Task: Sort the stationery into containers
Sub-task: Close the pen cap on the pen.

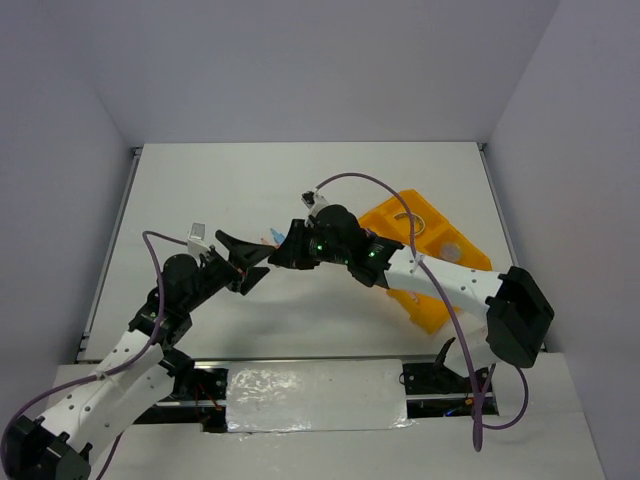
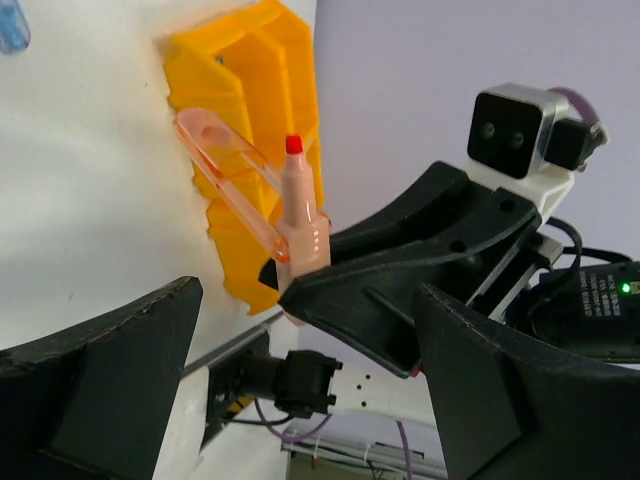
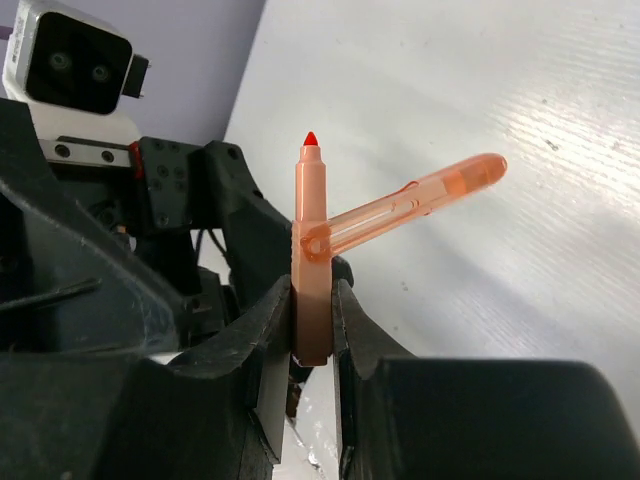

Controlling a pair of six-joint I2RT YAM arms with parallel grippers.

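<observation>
The salmon-pink pen [image 3: 311, 230] stands upright in the right wrist view, red tip bare and uppermost. Its lower barrel is pinched between the fingers of the right hand [image 3: 313, 310], which is clamped on it. A clear pink cap [image 3: 420, 205] juts sideways from the barrel and touches it; whether it is clipped on or merely caught I cannot tell. The pen is held in the air above the desk [image 1: 220, 190], near the middle and to the left of the orange-yellow tray [image 1: 430, 215], not over any compartment. The left hand [image 1: 255, 265] faces it from the other side with its fingers spread wide apart, the pen just ahead of them and not touched. This looks like a set-up for pulling or seating the cap, or for a hand-over, though that is only a reading. A blue piece [image 2: 10, 25] lies on the bare desk, outside the tray. In the top view a pale round thing [image 1: 452, 248] seems to sit in one compartment, possibly the cup, but it is too small to be sure. So the sorting seems partly done at best: this pen and the blue piece have yet to go in, and a ring-shaped thing is also in sight in the tray.
</observation>
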